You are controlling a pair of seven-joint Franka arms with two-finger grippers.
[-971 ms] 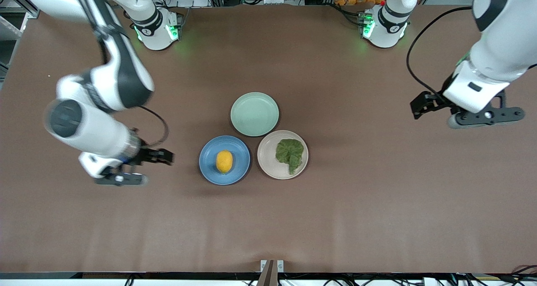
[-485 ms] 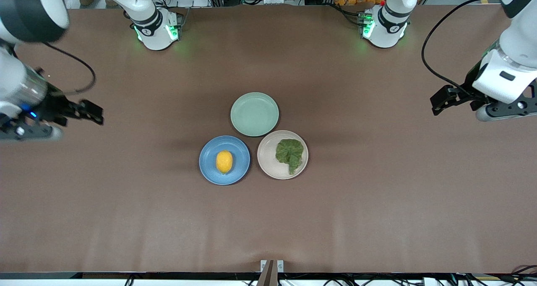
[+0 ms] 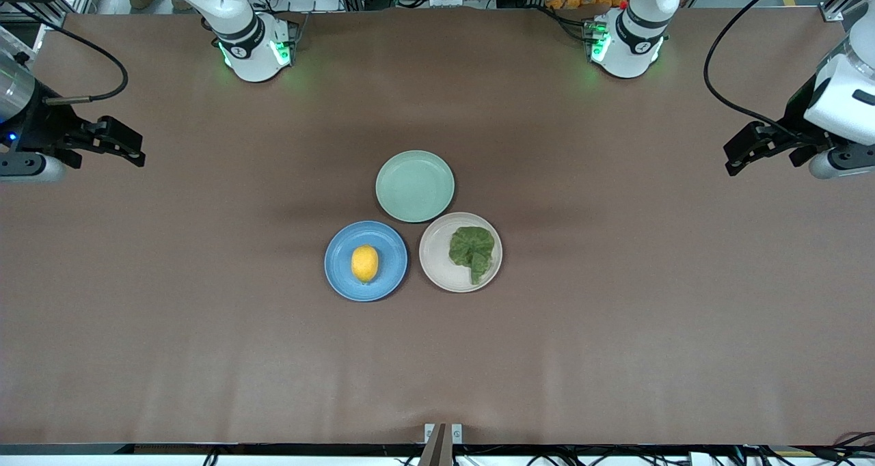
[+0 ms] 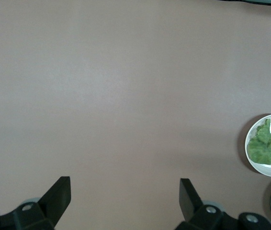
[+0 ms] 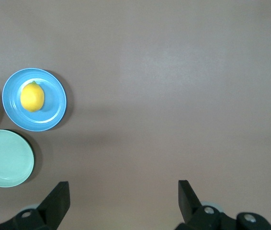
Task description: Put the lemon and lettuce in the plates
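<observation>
The yellow lemon lies in the blue plate at the table's middle; both also show in the right wrist view, the lemon in the plate. The green lettuce leaf lies in the beige-pink plate, also seen in the left wrist view. My right gripper is open and empty, high over bare table at the right arm's end. My left gripper is open and empty, high over bare table at the left arm's end.
An empty pale green plate lies close to both other plates, farther from the front camera than they are. It shows in the right wrist view. The brown table is bare around the plates.
Both arms have drawn up and away from the plates toward their own ends of the table, the right arm much farther. The lemon and lettuce stay in their plates.
</observation>
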